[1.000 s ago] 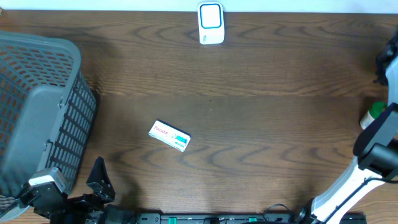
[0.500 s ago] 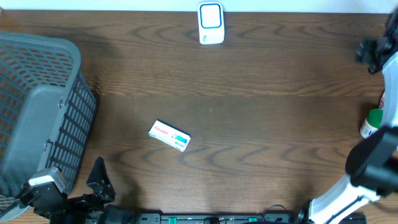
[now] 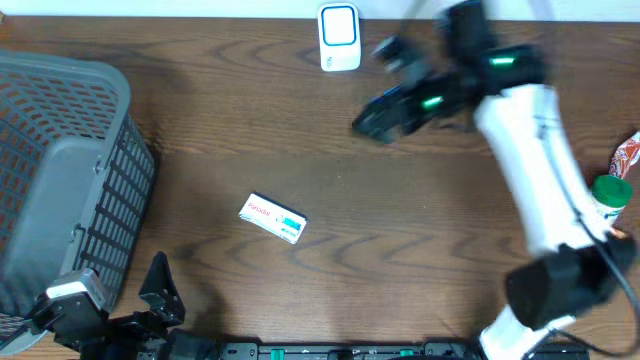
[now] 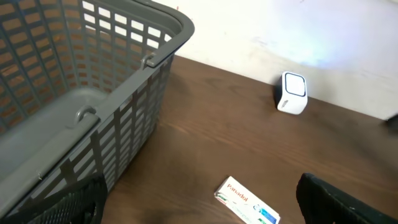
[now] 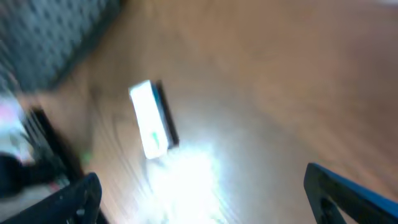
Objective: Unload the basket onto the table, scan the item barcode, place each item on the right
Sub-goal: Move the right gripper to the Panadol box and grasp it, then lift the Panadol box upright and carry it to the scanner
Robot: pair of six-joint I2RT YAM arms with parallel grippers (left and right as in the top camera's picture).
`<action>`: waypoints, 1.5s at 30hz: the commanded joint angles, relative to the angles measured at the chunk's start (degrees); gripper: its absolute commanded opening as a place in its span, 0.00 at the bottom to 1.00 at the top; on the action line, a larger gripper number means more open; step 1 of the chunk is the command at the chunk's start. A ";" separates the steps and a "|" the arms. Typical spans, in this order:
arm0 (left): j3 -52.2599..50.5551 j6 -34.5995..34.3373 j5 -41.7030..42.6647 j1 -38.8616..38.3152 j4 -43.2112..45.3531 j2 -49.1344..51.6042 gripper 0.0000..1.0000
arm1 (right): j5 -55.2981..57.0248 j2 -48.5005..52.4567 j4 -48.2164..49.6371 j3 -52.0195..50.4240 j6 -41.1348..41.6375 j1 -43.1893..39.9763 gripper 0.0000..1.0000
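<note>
1. Box [image 3: 272, 217] is lying flat on the table [image 3: 420, 260], a little toward 8 o'clock from the middle, touching nothing. We are seeing its red and blue print facing up.
2. Scanner [image 3: 339, 38] is standing at the table's 12 o'clock edge, well apart from the box.
3. We are seeing the right gripper [image 3: 378, 85] hanging over the table at 1 o'clock from the box and 4 o'clock from the scanner. Its jaws are standing wide and holding nothing. Its wrist view is showing the box blurred, up and left of the fingers.
4. Left gripper [image 4: 199, 186] is sitting at the table's 7 o'clock corner, jaws spread wide and gripping nothing, with the box just ahead.
5. Basket [image 3: 60, 170] is standing at 9 o'clock, and we are seeing a bottle [image 3: 610, 195] at the 3 o'clock edge.
</note>
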 commanded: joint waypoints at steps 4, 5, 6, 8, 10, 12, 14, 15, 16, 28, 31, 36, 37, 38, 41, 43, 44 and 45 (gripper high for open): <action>0.17 -0.07 0.31 -0.02 0.22 0.00 0.97 | 18.03 6.75 1.66 -0.61 -0.70 18.56 0.99; 0.17 -0.07 0.31 -0.02 0.22 0.00 0.97 | 18.38 7.93 2.19 -0.61 -0.87 20.50 0.99; 0.17 -0.07 0.31 -0.02 0.22 0.00 0.98 | 18.40 9.14 2.69 -0.61 -1.05 22.10 0.99; 0.17 -0.07 0.31 -0.02 0.22 0.00 0.97 | 18.38 11.19 3.32 -0.61 -1.05 24.20 0.99; 0.17 -0.07 0.31 -0.02 0.22 0.00 0.97 | 18.51 13.66 3.80 -0.61 -1.07 26.36 0.99; 0.17 -0.07 0.31 -0.02 0.22 0.00 0.97 | 20.02 15.82 4.90 -0.61 -1.05 28.24 0.99; 0.17 -0.07 0.31 -0.02 0.22 0.00 0.97 | 22.60 17.81 6.82 -0.61 -1.01 29.94 0.99; 0.17 -0.07 0.31 -0.02 0.22 0.00 0.97 | 24.33 18.84 7.93 -0.61 -0.79 30.75 0.99; 0.17 -0.07 0.31 -0.02 0.22 0.00 0.97 | 26.10 19.80 9.01 -0.61 -0.37 31.54 0.99; 0.17 -0.07 0.31 -0.02 0.22 0.00 0.98 | 29.73 27.10 18.43 -0.61 2.23 34.60 0.97; 0.17 -0.07 0.31 -0.02 0.22 0.00 0.97 | 29.75 28.26 18.25 -0.61 2.19 34.53 0.82; 0.17 -0.07 0.31 -0.02 0.22 0.00 0.97 | 29.24 28.46 18.16 -0.61 2.82 34.80 0.52; 0.17 -0.07 0.31 -0.02 0.22 0.00 0.97 | 29.22 28.46 18.16 -0.61 3.69 34.88 0.44; 0.17 -0.07 0.31 -0.02 0.22 0.00 0.97 | 28.87 28.46 17.97 -0.61 4.61 34.97 0.38; 0.17 -0.07 0.31 -0.02 0.22 0.00 0.97 | 23.39 28.41 16.39 -0.55 4.72 34.80 0.34; 0.17 -0.07 0.31 -0.02 0.22 0.00 0.97 | 18.93 28.35 14.60 -0.04 4.72 34.16 0.36; 0.17 -0.07 0.31 -0.02 0.22 0.00 0.97 | 16.70 28.28 13.57 0.33 4.72 33.64 0.35; 0.17 -0.07 0.31 -0.02 0.22 0.00 0.97 | 14.67 28.17 12.33 0.79 4.72 33.05 0.34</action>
